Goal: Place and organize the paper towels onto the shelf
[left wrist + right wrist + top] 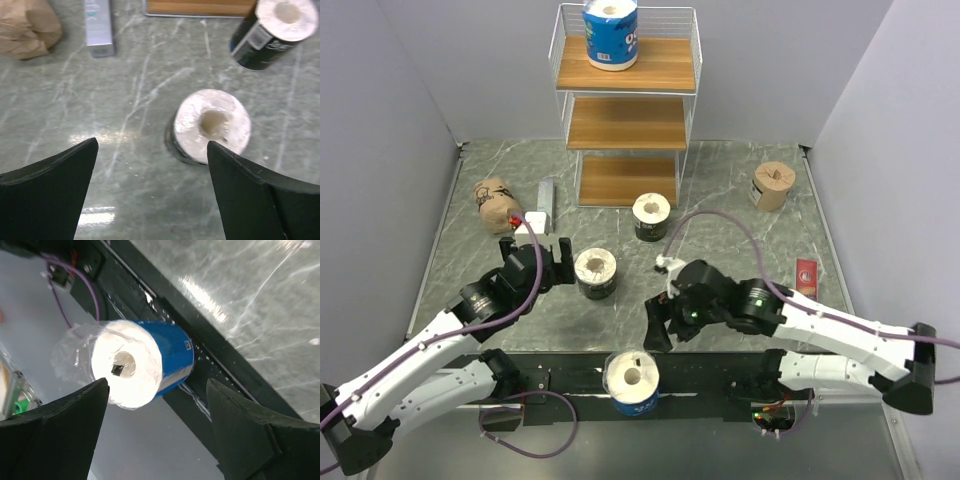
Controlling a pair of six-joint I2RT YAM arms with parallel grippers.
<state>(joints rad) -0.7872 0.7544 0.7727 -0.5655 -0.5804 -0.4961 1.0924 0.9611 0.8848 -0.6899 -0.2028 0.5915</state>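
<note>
- Top external view: one shelved blue roll (610, 35) stands on the top tier of the shelf (628, 122). The other five paper towels are off it, so the task looks barely begun.
- A loose blue roll (145, 365) sits on the black base rail (125, 277), straight ahead of the right gripper (157, 382). It is framed between the lines of the two fingers but not yet between them. The jaws are spread wide and empty.
- The near black roll (212, 125) stands upright ahead of the left gripper (152, 145), offset toward that gripper's right finger. Those jaws are also wide apart and hold nothing.
- Farther ahead of the left gripper and to its right is the far black roll (275, 32). A grey bar (98, 27) and a crumpled kraft roll (25, 25) lie ahead to its left.
- A second kraft roll (772, 185) stands well beyond the right gripper, toward the back of the table.
- Both arms seem to be at the approach stage, each lined up on a roll.
- The left gripper probably needs to shift to its right to centre the roll, then lower and close on it.
- The right gripper probably needs to advance until its fingers straddle the wrapper before closing and carrying the roll to the shelf.
</note>
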